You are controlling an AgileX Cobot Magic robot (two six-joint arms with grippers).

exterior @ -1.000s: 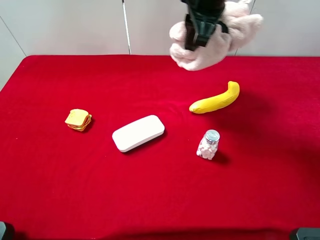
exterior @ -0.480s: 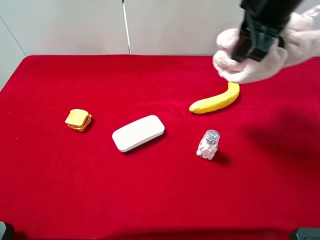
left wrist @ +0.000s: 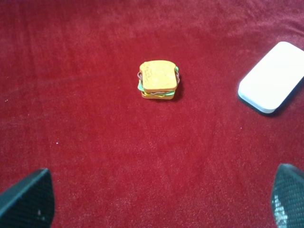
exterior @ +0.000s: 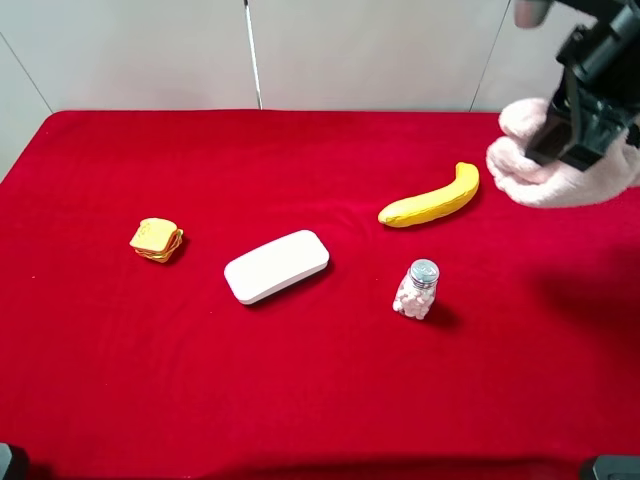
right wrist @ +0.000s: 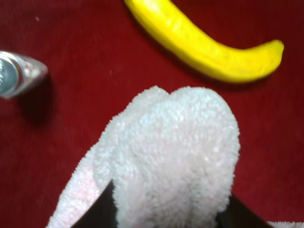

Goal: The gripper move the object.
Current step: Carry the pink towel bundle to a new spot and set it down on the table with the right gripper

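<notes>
My right gripper (exterior: 575,125), a black claw on a black arm, is shut on the pale pink fluffy towel (exterior: 545,178) and holds it in the air at the far right, above the red cloth, just right of the banana. In the right wrist view the towel (right wrist: 175,156) fills the foreground between the black fingers (right wrist: 97,211). My left gripper (left wrist: 161,204) is open and empty; its two dark fingertips (left wrist: 28,197) show low in the left wrist view, over bare cloth near the toy sandwich (left wrist: 158,79).
On the red cloth (exterior: 120,380) lie a yellow banana (exterior: 432,199), a white rounded case (exterior: 277,265), a small clear bottle with a silver cap (exterior: 417,289) and a toy sandwich (exterior: 156,239). A pale wall stands behind the table.
My right gripper has carried the pink towel from above the back middle of the table to the right and lower, past the banana. The other things have not moved.
</notes>
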